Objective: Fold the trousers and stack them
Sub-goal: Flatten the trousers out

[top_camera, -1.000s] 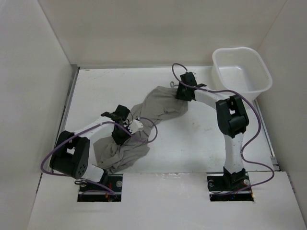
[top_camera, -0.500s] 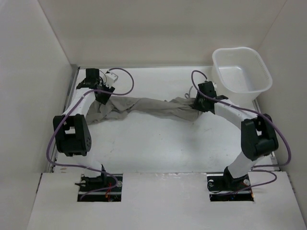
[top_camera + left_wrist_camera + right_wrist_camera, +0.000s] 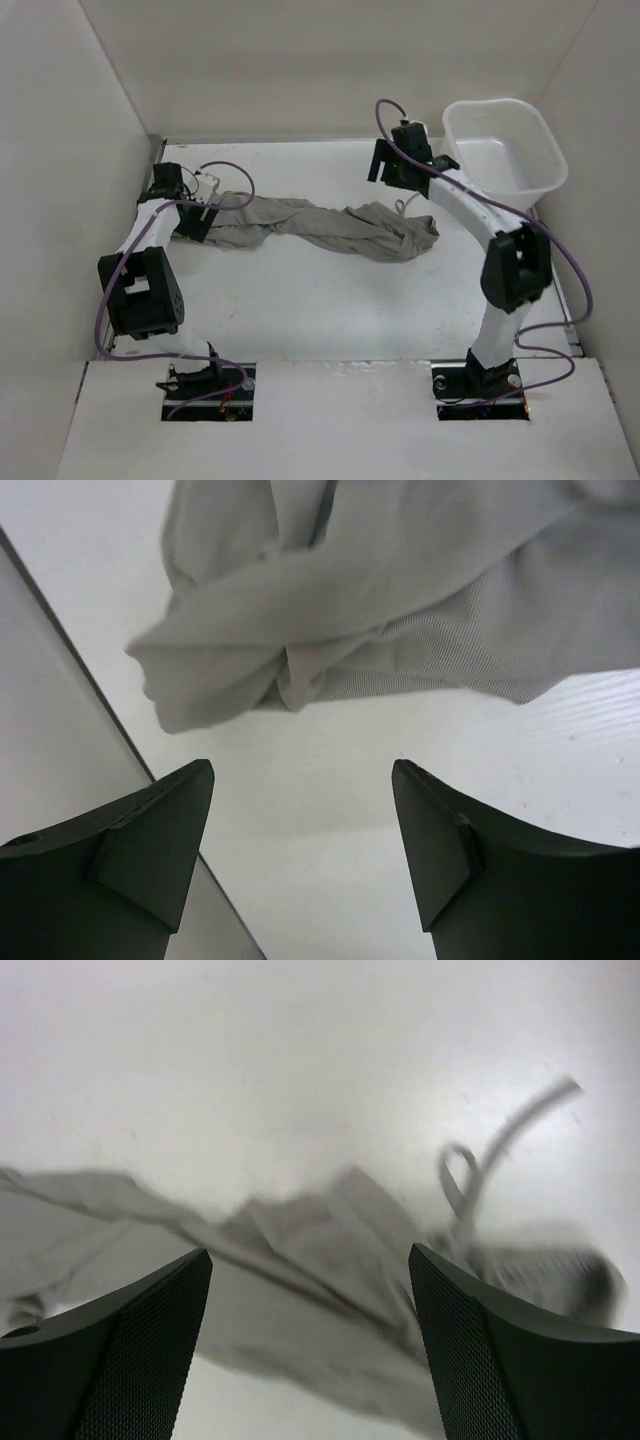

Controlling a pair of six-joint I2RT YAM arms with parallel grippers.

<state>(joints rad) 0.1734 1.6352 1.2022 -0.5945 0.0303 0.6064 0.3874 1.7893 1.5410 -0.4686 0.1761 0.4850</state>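
I had both sets of fingers open wide, and they held nothing. My left fingers [image 3: 140, 860] were at the end of the table [image 3: 330, 300] that was far from the white tub [image 3: 505, 150]. Only bare table showed between them, and one bunched end of the trousers [image 3: 320, 225] lay just past their tips, not touching them. My right fingers [image 3: 120, 1350] were up in the air just beside the tub, over the other end of the trousers. That picture was blurry, but I could see cloth below them and a thin looped string [image 3: 470, 1185] lying by it.

The trousers lay on the table in one long line. One end was near the tub and the other end was well away from it. They were pulled out long but not flat. The middle looked twisted like a rope, and the end near the tub was a lumpy heap.

I think I was only at the start of the job. No fold was made yet, and nothing was stacked. I think the twist had to come out and the legs had to lie flat, then came the folding and the stacking
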